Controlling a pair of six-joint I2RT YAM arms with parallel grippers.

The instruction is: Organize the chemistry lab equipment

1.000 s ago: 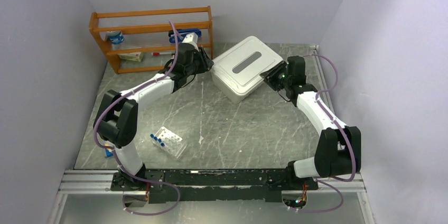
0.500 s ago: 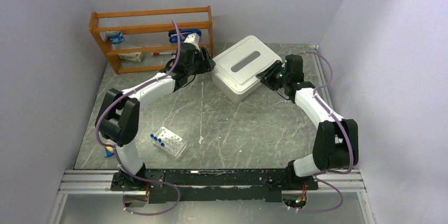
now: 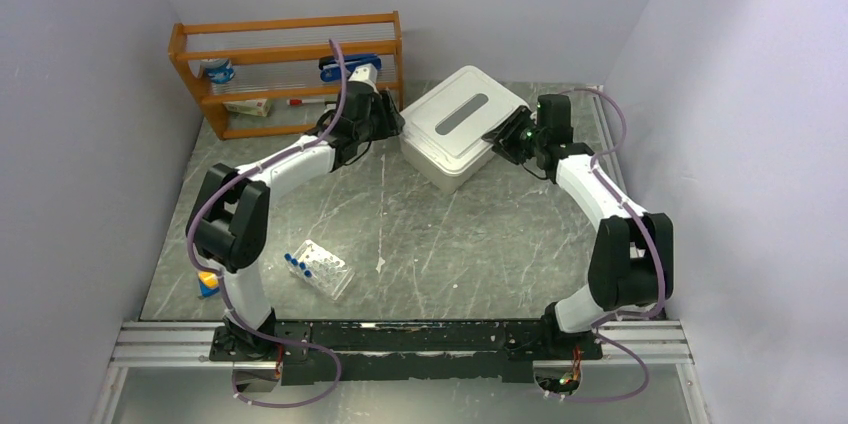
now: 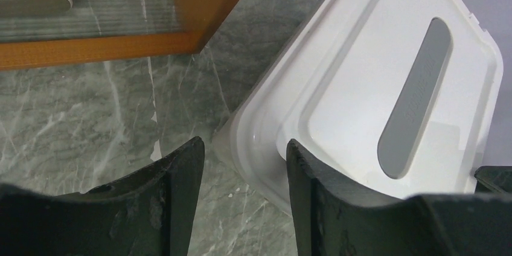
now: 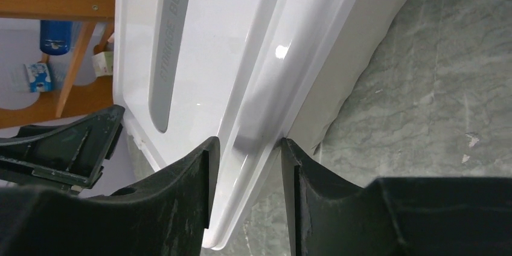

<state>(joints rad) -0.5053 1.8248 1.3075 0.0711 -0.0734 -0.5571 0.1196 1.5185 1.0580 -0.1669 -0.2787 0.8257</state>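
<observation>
The white holed rack (image 3: 322,271) lies tilted near the left end of the bench's near edge, with the blue-capped vials (image 3: 298,263) standing in its left side. Both arms reach away from it to the white storage box (image 3: 462,129), which sits lidded at the middle of the far edge of the bench (image 3: 450,244). The left tool (image 4: 244,143) is at the box's left corner with its fingers spread. The corner's rim lies between them and bare bench shows beside the left finger, so it grips nothing. The right tool (image 5: 249,141) straddles the lid's rim on the box's right side, a finger on either face. I cannot tell whether it is pressing on the rim or merely around it. A wooden shelf (image 3: 290,49) stands in the far-left corner, just beside the left tool
</observation>
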